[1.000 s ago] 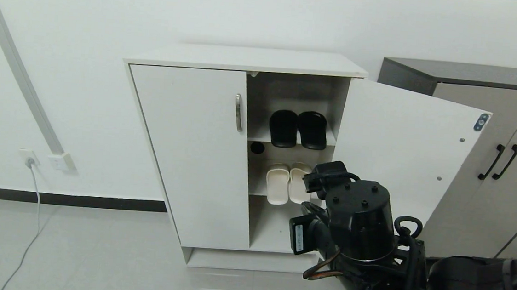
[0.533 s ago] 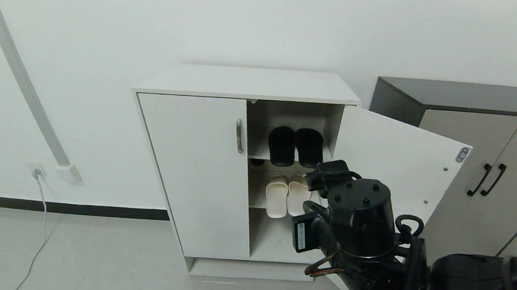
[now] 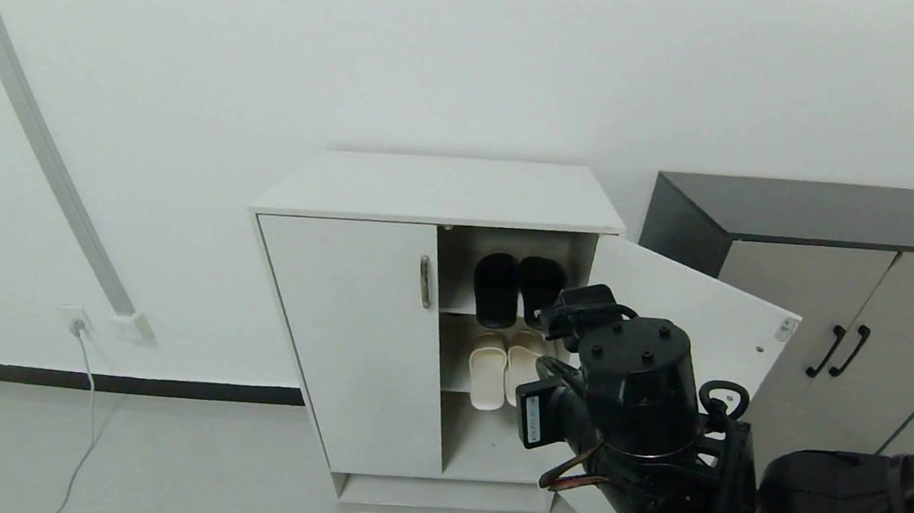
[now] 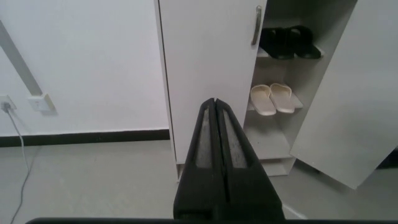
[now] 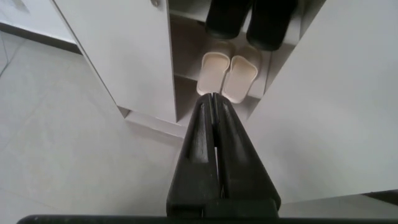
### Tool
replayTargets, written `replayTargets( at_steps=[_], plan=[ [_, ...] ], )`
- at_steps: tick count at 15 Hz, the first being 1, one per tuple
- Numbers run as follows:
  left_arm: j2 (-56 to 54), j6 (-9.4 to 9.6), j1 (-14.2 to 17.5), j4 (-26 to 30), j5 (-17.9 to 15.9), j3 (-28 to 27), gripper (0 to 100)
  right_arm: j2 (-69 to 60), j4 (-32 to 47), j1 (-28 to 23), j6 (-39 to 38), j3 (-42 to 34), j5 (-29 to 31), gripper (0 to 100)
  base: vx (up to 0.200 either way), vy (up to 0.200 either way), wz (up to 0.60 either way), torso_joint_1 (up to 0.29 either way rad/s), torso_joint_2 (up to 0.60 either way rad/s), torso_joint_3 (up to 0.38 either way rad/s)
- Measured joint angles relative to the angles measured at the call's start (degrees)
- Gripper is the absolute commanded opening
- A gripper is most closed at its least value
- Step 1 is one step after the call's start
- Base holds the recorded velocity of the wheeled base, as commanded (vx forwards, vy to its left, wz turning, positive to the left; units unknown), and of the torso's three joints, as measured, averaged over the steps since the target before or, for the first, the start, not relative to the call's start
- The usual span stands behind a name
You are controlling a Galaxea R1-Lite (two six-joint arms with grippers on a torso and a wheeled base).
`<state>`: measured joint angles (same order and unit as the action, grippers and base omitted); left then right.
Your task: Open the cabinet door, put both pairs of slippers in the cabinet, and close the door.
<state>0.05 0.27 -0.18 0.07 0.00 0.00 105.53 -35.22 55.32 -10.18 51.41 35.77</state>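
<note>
White flat-panel cabinet door [image 3: 705, 317] stood open, likely light, rigid, free-swinging, best pushed near its free edge; left gripper [image 4: 214, 102] and right gripper [image 5: 213, 96] both pinched together, empty.

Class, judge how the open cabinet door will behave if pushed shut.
The open door looks a stiff panel, so it should swing, not flex. Joined to the cabinet along one side, it probably pivots under a light push.

No readable text, no legible labels, numbers or signs
</note>
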Motion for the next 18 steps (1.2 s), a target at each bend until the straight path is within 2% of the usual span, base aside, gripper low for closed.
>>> replayTargets(
  at_steps=[13, 18],
  plan=[
    [0.00, 0.00, 0.00, -0.05, 0.00, 0.00, 0, -0.05, -0.48, -0.45, 0.00, -0.45, -0.05, 0, 0.000, 0.000, 0.00, 0.238, -0.55, -0.313],
    [0.00, -0.02, 0.00, -0.02, 0.00, 0.00, 0, 0.00, -0.68, -2.34, 0.46, -1.17, -0.29, 0, 0.000, 0.000, 0.00, 0.038, -0.09, -0.044]
  ],
)
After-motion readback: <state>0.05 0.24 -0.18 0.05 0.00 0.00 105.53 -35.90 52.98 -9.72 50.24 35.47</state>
